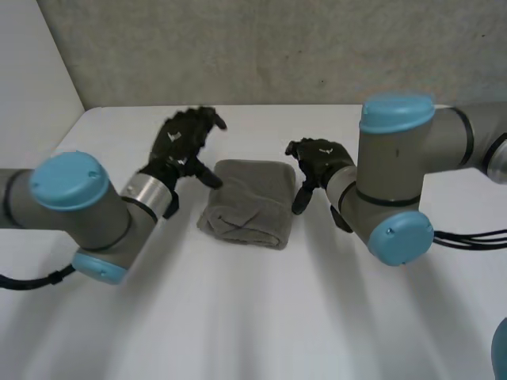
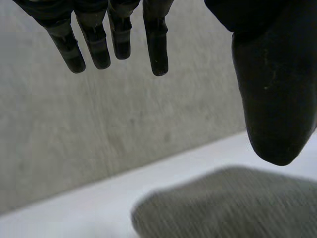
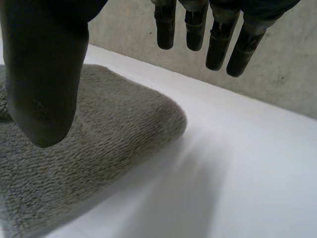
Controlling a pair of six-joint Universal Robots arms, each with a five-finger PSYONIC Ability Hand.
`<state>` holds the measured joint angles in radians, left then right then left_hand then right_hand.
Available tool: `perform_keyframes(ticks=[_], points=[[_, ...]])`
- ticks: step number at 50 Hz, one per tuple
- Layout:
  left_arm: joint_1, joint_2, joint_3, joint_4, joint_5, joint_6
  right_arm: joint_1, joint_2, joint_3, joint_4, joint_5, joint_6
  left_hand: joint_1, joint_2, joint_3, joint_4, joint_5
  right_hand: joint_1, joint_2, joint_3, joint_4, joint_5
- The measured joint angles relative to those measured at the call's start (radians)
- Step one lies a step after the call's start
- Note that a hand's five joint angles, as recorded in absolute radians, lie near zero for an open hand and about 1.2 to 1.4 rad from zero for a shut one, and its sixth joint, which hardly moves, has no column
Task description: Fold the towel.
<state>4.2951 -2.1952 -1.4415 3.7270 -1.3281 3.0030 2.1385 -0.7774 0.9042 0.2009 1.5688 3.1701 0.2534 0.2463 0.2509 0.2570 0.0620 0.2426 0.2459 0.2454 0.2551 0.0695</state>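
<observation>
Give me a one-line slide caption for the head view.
Folded grey towel lying on the white table, flanked by the open left hand and the open right hand.

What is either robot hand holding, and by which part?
Nothing. Left robot hand and right robot hand are both open, one at each side of the towel.

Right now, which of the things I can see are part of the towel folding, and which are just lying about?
Part of the job:
the grey towel, lying folded over on itself;
the left hand and the right hand, both open, one at each side of the towel.

Just there:
the white table that the towel lies on;
the grey wall behind the table.
</observation>
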Motion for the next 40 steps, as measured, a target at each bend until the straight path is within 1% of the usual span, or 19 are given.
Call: perform_keyframes(ticks=[5,11,17,22,26,29,34,36,40], points=[[-0.006,-0.098,0.024,-0.024,-0.001,0.006,0.002,0.044,0.024,-0.068,-0.036,0.063,0.0,0.0,0.0,0.0,0.0,0.0,0.0,0.0,0.0,0.0],[-0.006,-0.168,0.035,-0.047,-0.004,0.014,0.01,0.122,-0.003,-0.102,-0.055,0.085,0.0,0.0,0.0,0.0,0.0,0.0,0.0,0.0,0.0,0.0],[-0.003,-0.189,0.042,-0.086,-0.013,0.059,0.023,0.201,-0.066,-0.094,-0.041,0.082,0.0,0.0,0.0,0.0,0.0,0.0,0.0,0.0,-0.001,-0.005],[-0.004,-0.167,0.039,-0.127,-0.017,0.108,0.036,0.201,-0.088,-0.081,-0.008,0.073,0.0,0.0,0.0,0.0,0.0,-0.004,0.0,0.0,0.0,-0.005],[-0.004,-0.127,0.036,-0.161,-0.019,0.13,0.041,0.15,-0.089,-0.075,0.025,0.068,0.0,0.0,0.0,0.0,0.0,-0.004,0.0,0.0,0.0,-0.005],[-0.005,-0.065,0.035,-0.192,-0.021,0.135,0.04,0.08,-0.08,-0.073,0.047,0.063,0.0,0.0,0.0,0.0,0.0,-0.004,0.0,0.0,0.0,-0.005],[-0.005,0.073,0.035,-0.245,-0.036,0.131,0.029,-0.062,-0.052,-0.064,0.074,0.049,0.0,0.001,0.0,0.0,0.002,-0.004,0.0,0.0,0.0,-0.005],[-0.004,0.151,0.037,-0.28,-0.055,0.127,0.019,-0.144,-0.031,-0.053,0.089,0.039,0.0,0.002,0.0,0.0,0.003,-0.004,0.0,0.0,0.0,-0.005],[-0.001,0.263,0.045,-0.344,-0.093,0.123,-0.005,-0.256,0.005,-0.032,0.111,0.019,0.034,0.039,0.036,0.031,0.057,-0.004,0.0,0.0,0.0,-0.005]])
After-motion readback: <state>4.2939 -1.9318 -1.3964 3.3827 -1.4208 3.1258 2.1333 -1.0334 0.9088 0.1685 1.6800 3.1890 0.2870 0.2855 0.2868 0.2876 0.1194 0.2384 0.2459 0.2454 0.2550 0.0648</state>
